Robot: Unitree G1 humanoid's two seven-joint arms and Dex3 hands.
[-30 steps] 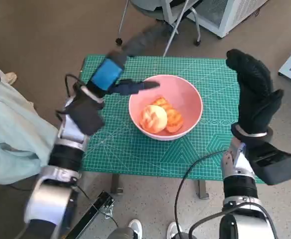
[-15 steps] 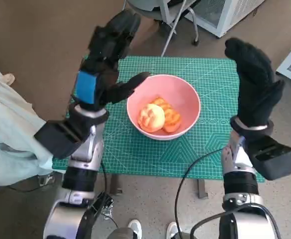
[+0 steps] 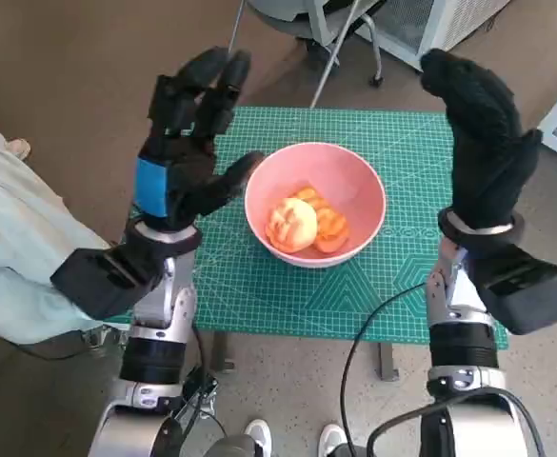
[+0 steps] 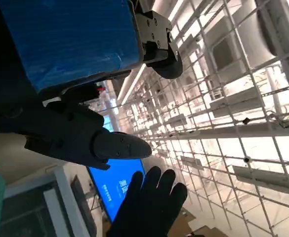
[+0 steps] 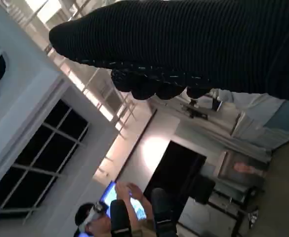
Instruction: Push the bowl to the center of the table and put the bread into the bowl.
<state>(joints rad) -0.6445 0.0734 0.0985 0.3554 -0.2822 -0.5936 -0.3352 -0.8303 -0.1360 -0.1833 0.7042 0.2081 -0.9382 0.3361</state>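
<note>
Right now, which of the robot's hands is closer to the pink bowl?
The left hand: raised beside the pink bowl, its thumb near the rim. The right hand is raised farther off on the other side.

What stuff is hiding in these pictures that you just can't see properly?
- Head view: the table left edge is covered by the raised left hand; its right edge by the right hand.
- Head view: the bread underside is hidden by the pink bowl.
- Both wrist views point upward, so neither shows the bowl or bread.
- Right wrist view: the glove covers that hand's fingers.
</note>
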